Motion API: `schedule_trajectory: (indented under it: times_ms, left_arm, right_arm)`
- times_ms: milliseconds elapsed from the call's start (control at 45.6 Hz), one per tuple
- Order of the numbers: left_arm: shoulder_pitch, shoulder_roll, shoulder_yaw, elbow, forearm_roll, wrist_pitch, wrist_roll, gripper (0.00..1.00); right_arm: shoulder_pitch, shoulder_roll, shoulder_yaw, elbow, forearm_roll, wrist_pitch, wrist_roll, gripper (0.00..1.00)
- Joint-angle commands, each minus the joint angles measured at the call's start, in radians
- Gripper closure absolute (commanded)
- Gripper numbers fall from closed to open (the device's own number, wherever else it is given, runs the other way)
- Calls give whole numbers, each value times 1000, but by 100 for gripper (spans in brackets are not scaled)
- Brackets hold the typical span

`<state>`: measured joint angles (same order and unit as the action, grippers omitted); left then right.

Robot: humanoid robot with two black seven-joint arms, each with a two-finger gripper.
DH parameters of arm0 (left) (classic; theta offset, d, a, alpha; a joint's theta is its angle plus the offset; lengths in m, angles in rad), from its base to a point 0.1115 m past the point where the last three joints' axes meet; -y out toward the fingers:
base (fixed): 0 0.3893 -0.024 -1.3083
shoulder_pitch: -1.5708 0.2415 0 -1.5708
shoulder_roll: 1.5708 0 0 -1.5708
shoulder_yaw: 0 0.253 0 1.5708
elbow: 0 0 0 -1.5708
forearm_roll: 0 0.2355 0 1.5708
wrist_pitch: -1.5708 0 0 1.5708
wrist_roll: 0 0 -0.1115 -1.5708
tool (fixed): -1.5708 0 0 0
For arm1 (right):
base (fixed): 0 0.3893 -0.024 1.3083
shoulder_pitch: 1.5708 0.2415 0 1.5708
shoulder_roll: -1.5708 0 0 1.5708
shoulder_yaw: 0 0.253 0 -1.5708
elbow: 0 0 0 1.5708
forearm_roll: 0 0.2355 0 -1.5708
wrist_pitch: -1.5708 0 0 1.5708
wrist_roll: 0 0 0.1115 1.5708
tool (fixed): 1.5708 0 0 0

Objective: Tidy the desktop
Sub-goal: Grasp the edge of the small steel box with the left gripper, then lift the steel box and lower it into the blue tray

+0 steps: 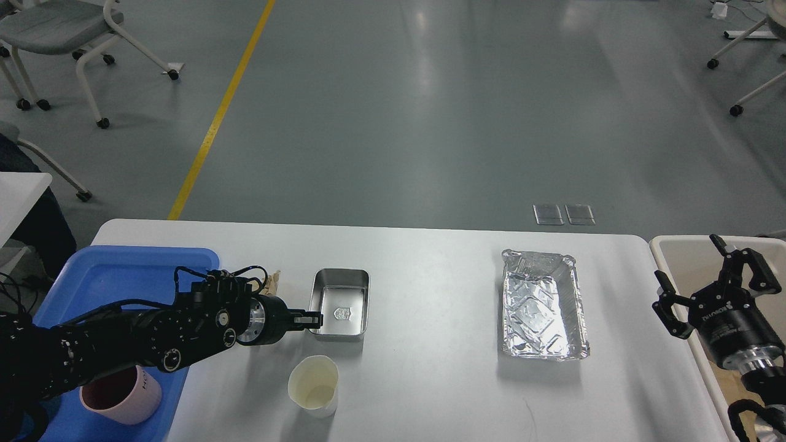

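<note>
The white desktop (430,258) holds a small steel box (341,304), a cream paper cup (313,385) in front of it, and an empty foil tray (543,307) to the right. My left gripper (312,319) lies low over the table. Its thin fingers touch the front left wall of the steel box, and I cannot tell whether they clamp it. My right gripper (686,256) is open and empty, held above the table's right edge.
A blue tray (123,264) at the left edge holds a pink cup (120,393). A small brown scrap (273,281) lies between the blue tray and the steel box. A beige bin (681,248) stands at the right.
</note>
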<state>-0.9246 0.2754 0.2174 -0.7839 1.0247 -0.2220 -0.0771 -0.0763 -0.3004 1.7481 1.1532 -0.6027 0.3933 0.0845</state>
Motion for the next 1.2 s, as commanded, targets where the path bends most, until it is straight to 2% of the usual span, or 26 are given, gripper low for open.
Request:
schedule_trajectory:
  times_ms: [0,285,460,613,920,1052,1183]
  left_arm:
    - [0,1,17,2,0,4,-26,99]
    - [-22,16,20,2,0,13,-33,100]
    - [-94,70,20,-14,-17,3,-32,100]
    - [-197,148,42,-67,-44,-46,-27,100]
    - [-454,430,206,-305,-135,-54,-15,100]
    - [-478,585,217,-393,-133,-54,-16,100]
    - [-467,709,226,-416,-123,-57,-33,100]
  right_arm:
    - [0,1,-1,-7,1,1,0,0]
    - [3,1,1,-6,1,1,0,0]
    - [4,0,1,-4,1,1,0,0]
    - [6,0,-1,0,1,1,0,0]
    - [4,0,-2,2,1,1,-2,0]
    - [3,1,-4,2,1,1,-2,0]
    - [6,0,-7,2,1,1,-2,0]
